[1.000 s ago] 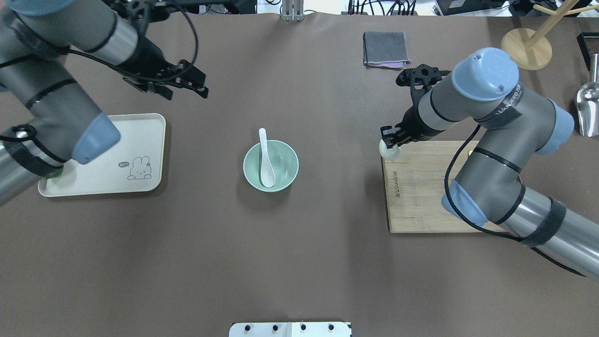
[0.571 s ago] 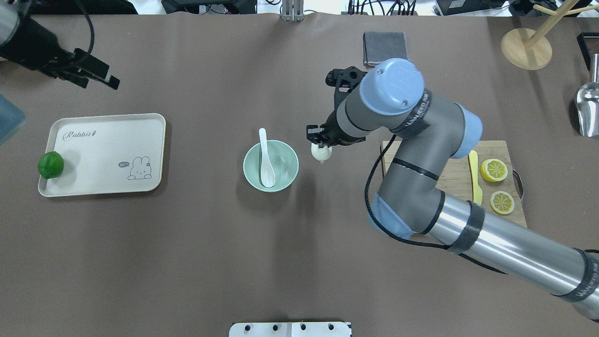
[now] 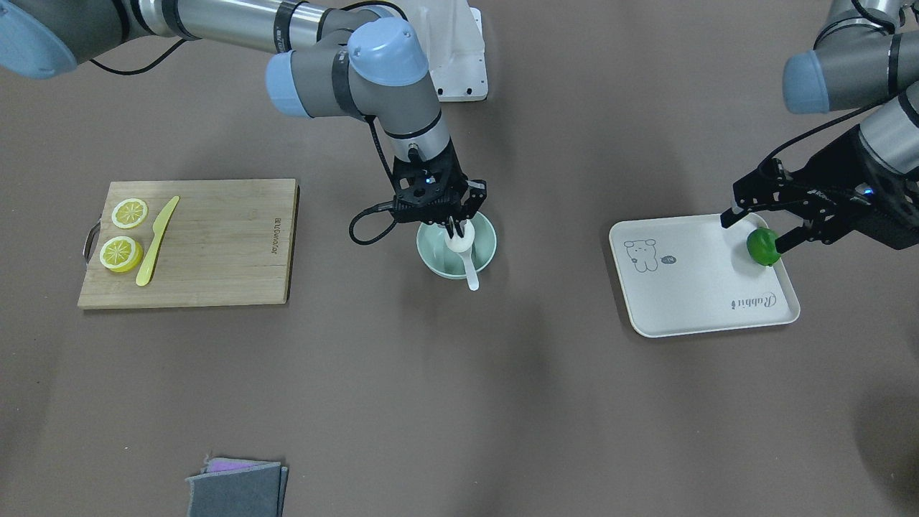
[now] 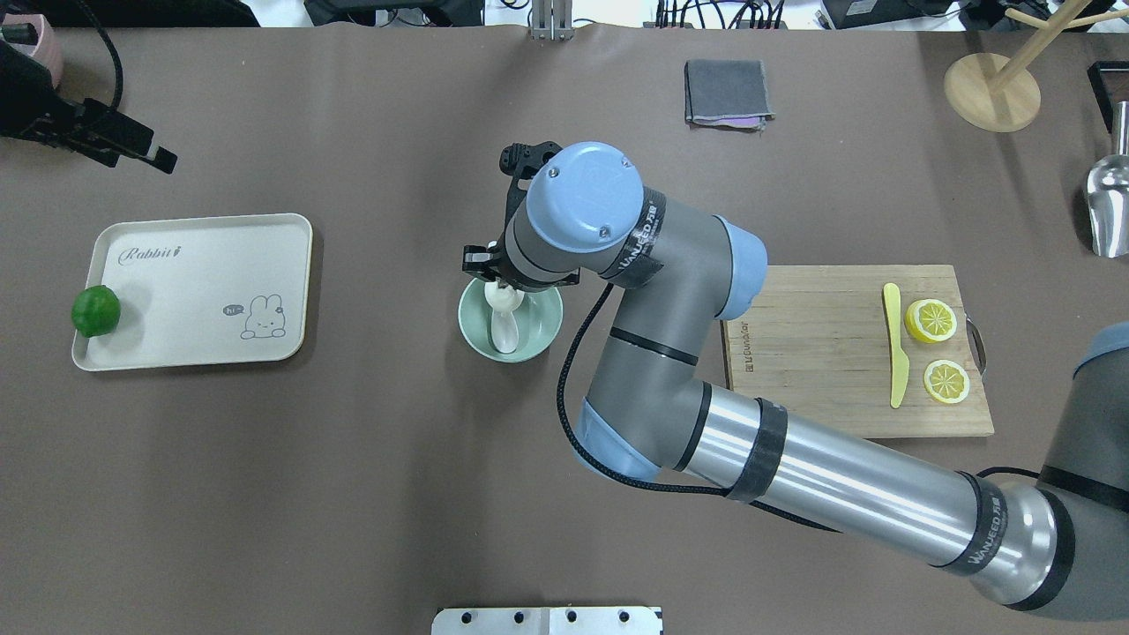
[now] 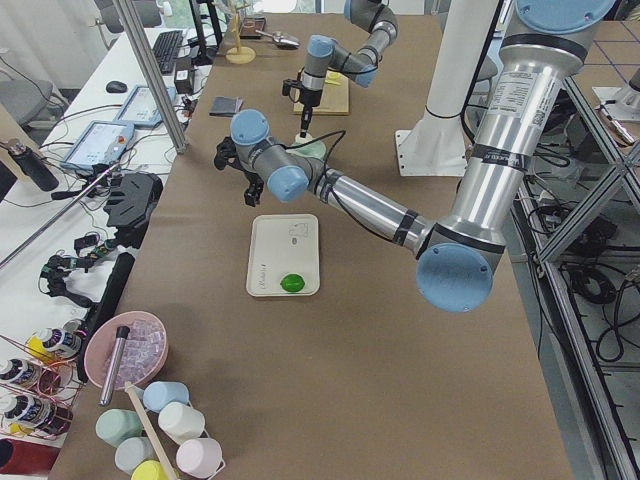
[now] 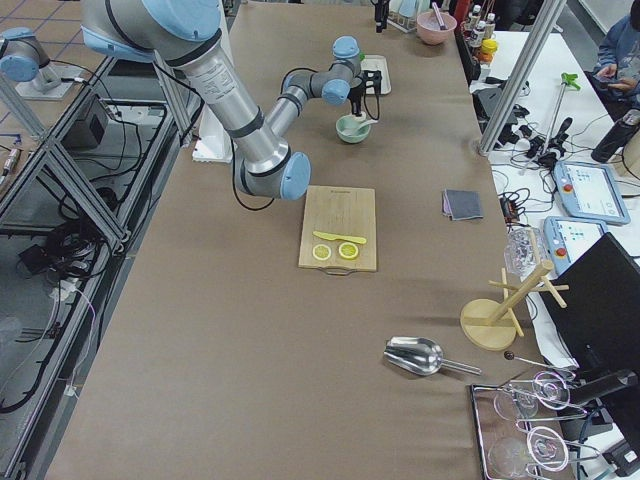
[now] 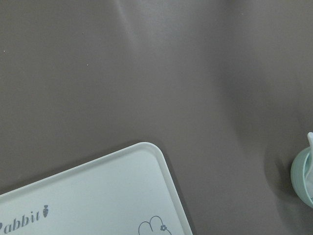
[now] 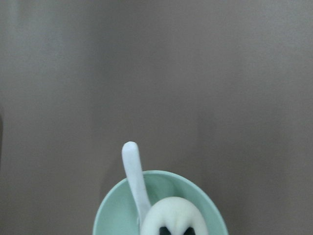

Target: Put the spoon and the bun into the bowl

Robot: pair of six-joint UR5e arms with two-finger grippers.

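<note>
The mint-green bowl (image 4: 551, 323) stands mid-table, also in the front view (image 3: 490, 244). The white spoon (image 4: 504, 335) lies in it, with its handle (image 3: 470, 274) over the rim; my arm partly hides it from overhead. My right gripper (image 4: 499, 287) is shut on the white bun (image 4: 501, 299) and holds it just over the bowl's far side. The right wrist view shows the bun (image 8: 171, 215) above the bowl (image 8: 110, 213) and the spoon (image 8: 133, 169). My left gripper (image 4: 157, 158) is open and empty, raised at the far left, beyond the tray.
A beige tray (image 4: 203, 273) with a green lime (image 4: 95, 310) lies on the left. A wooden cutting board (image 4: 811, 353) with a yellow knife (image 4: 895, 344) and two lemon slices (image 4: 935, 319) lies on the right. A grey cloth (image 4: 728, 91) lies at the back.
My right arm has carried the bun left from the cutting board's corner to over the bowl. My left arm has drawn back to the far left, uncovering the tray and lime.
</note>
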